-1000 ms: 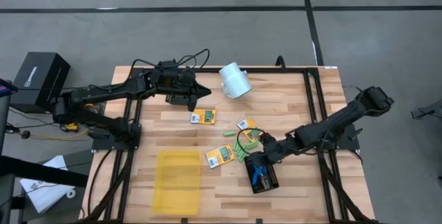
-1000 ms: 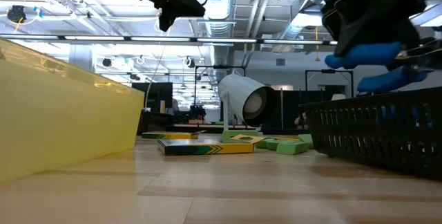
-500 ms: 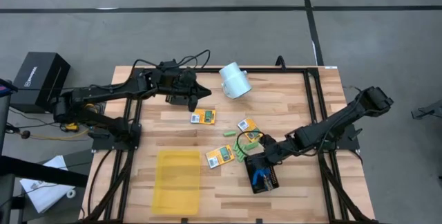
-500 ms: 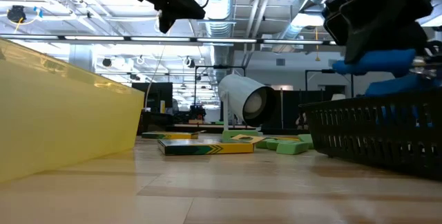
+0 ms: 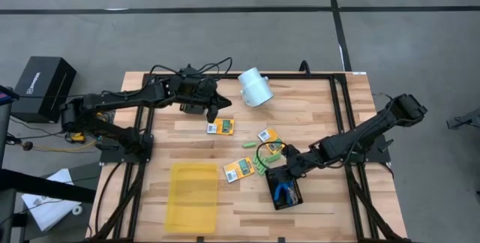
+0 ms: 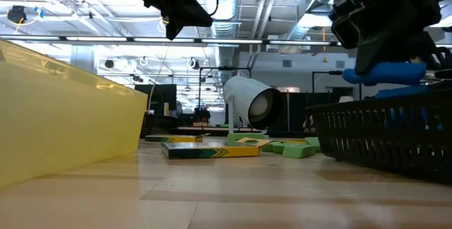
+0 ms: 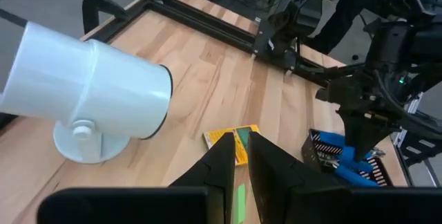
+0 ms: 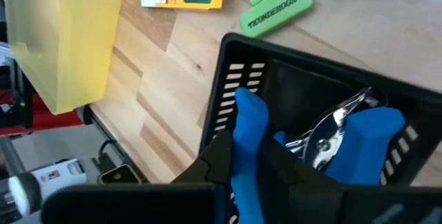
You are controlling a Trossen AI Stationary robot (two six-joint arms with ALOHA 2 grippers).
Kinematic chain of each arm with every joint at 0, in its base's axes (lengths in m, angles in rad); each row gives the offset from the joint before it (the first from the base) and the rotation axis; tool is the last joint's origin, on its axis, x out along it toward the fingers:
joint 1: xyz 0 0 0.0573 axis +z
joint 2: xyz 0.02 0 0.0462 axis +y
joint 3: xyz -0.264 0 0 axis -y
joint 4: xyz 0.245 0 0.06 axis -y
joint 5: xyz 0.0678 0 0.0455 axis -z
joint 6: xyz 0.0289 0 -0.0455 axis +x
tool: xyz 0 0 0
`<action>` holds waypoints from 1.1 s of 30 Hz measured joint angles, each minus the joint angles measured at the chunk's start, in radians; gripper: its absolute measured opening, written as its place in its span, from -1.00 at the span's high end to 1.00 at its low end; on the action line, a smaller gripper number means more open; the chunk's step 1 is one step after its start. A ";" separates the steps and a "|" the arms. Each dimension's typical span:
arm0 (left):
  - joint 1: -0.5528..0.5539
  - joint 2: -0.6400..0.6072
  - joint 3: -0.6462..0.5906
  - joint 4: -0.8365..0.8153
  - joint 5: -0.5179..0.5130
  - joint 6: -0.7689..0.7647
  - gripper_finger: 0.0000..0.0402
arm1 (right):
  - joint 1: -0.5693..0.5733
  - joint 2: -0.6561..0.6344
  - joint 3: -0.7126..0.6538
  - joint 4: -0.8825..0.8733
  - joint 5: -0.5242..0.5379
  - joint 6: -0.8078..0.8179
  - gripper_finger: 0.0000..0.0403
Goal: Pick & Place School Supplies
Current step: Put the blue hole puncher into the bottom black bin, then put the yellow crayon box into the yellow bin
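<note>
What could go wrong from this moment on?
The right claw holds a blue-handled tool over the black mesh tray; released off-centre, it might catch the rim or jam against the second tool inside. The left claw, shut, hovers near the white lamp and could knock it.

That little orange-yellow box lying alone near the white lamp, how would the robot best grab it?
Probably from straight above, pinching its two long edges. The orange-yellow box lies flat on the table with bare wood all round it, so the fingers can drop on either side; being thin, it offers no height to grip from the side. The left gripper, shut, hangs nearest it.
</note>
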 joint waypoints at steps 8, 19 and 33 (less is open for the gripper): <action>0.000 0.000 0.000 0.000 0.000 0.000 0.83 | 0.000 0.000 0.000 0.000 0.000 -0.014 0.25; 0.005 0.000 0.000 0.009 -0.001 0.002 0.83 | -0.015 0.000 0.000 0.008 0.005 -0.039 -0.03; 0.132 -0.004 0.000 0.071 0.037 0.027 0.83 | -0.269 -0.102 0.000 0.267 0.127 -0.329 0.11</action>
